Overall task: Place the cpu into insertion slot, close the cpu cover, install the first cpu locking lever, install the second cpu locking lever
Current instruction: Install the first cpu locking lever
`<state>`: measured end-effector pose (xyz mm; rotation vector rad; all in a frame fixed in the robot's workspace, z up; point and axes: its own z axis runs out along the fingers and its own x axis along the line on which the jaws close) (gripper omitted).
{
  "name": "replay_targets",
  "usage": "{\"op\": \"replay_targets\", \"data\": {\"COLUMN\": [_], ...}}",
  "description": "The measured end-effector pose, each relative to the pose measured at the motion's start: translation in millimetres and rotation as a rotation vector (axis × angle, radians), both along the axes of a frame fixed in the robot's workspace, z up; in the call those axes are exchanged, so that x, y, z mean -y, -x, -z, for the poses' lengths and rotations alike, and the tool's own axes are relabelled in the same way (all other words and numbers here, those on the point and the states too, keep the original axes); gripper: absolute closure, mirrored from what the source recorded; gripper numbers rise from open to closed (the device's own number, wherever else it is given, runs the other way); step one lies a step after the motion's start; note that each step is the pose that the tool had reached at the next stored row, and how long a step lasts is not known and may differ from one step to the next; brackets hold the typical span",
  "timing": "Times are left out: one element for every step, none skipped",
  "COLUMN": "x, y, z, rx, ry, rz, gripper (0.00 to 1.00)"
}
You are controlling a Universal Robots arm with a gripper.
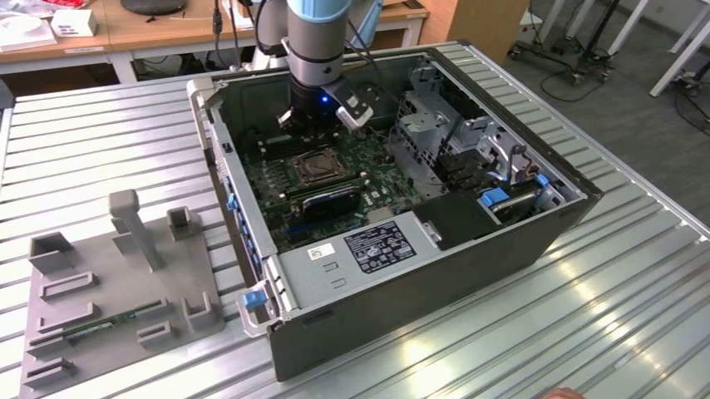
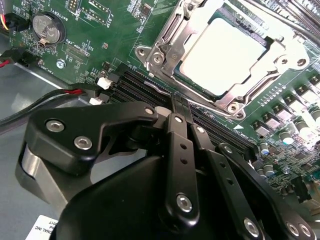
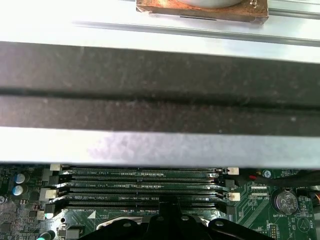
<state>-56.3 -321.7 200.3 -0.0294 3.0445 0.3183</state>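
Observation:
The cpu (image 2: 227,50), a pale metal square, lies flat in the insertion slot (image 1: 314,169) on the green motherboard. The silvery cpu cover (image 2: 165,47) lies down over it, framing the chip through its window. A thin silvery lever rod (image 2: 159,89) runs along the socket edge nearest my fingers. My gripper (image 2: 180,100) is shut, its black fingers pressed together with nothing visible between them. Its tips sit just beside that socket edge, over the black memory slots (image 3: 145,187). In the exterior view the gripper (image 1: 314,125) hangs inside the open computer case, just behind the socket.
A dark case wall (image 3: 150,75) rises close behind the memory slots. A coin battery (image 2: 47,27) and red and black cables (image 2: 75,91) lie near the fingers. A metal drive cage (image 1: 444,141) stands at the exterior view's right of the socket. A grey fixture plate (image 1: 111,291) lies beside the case.

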Motion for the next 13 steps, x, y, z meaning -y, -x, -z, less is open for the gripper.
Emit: {"op": "replay_targets", "data": {"x": [0.0,0.0,0.0,0.0,0.0,0.0,0.0,0.0,0.0,0.1,0.1,0.2,0.2], "y": [0.0,0.0,0.0,0.0,0.0,0.0,0.0,0.0,0.0,0.0,0.0,0.0,0.0], "z": [0.0,0.0,0.0,0.0,0.0,0.0,0.0,0.1,0.1,0.2,0.2,0.3,0.3], "rx": [0.0000,0.0001,0.0000,0.0000,0.0000,0.0000,0.0000,0.0000,0.0000,0.0000,0.0000,0.0000,0.0000], "ry": [0.0000,0.0000,0.0000,-0.0001,-0.0001,-0.0001,0.0000,0.0000,0.0001,0.0000,0.0000,0.0000,0.0001], "rz": [0.000,0.000,0.000,0.001,0.002,0.004,0.005,0.007,0.010,0.013,0.017,0.021,0.026], "gripper": [0.89,0.89,0.89,0.89,0.89,0.89,0.89,0.89,0.89,0.89,0.89,0.89,0.89]}}
